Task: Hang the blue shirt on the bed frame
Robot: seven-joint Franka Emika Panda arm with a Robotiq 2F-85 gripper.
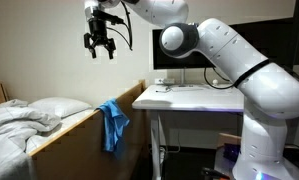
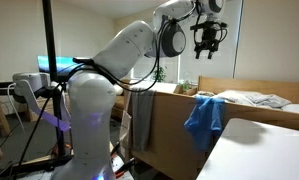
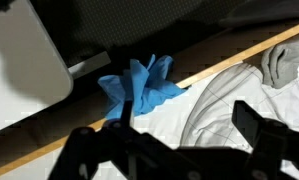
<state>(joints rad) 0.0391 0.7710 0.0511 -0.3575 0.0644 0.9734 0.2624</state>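
Observation:
The blue shirt point(image 1: 113, 124) hangs draped over the wooden bed frame point(image 1: 79, 122), its cloth falling down the outer side. It also shows in an exterior view point(image 2: 205, 120) and in the wrist view point(image 3: 139, 88), lying across the frame rail point(image 3: 219, 62). My gripper point(image 1: 99, 47) is high above the bed, well clear of the shirt, open and empty. It shows in an exterior view point(image 2: 207, 47) too. In the wrist view its dark fingers point(image 3: 174, 140) are spread apart over the white bedding.
A bed with white crumpled bedding point(image 1: 29, 118) and a pillow lies beside the frame. A white desk point(image 1: 189, 98) with a monitor point(image 1: 184, 60) stands next to the bed. A white tabletop point(image 2: 254, 150) fills the near corner.

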